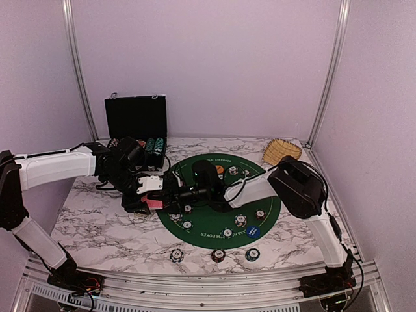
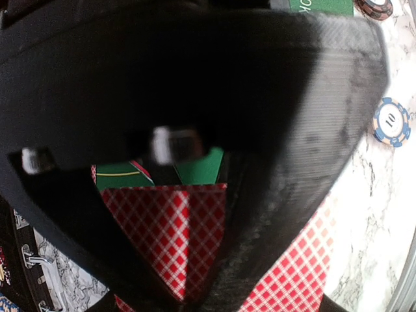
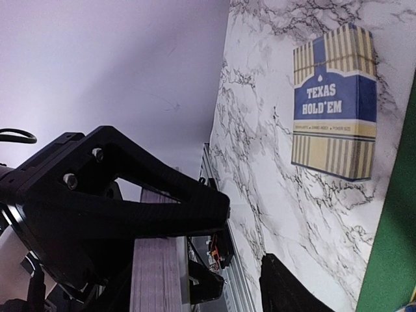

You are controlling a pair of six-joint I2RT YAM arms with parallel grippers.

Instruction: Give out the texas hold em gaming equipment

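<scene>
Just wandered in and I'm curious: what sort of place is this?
Most likely a robotics test booth staged as a poker table: plain walls on aluminium posts enclose it, two robot arms are bolted at the table edge, and a green Texas Hold'em mat holds poker chips.

Chip case (image 1: 136, 127) set back left, wicker basket (image 1: 281, 151) back right. Chips (image 1: 241, 219) scattered on central round mat (image 1: 221, 195); three chips (image 1: 218, 255) lined before it. Card box (image 3: 335, 101) laid on table (image 1: 110, 234), left of mat.
</scene>
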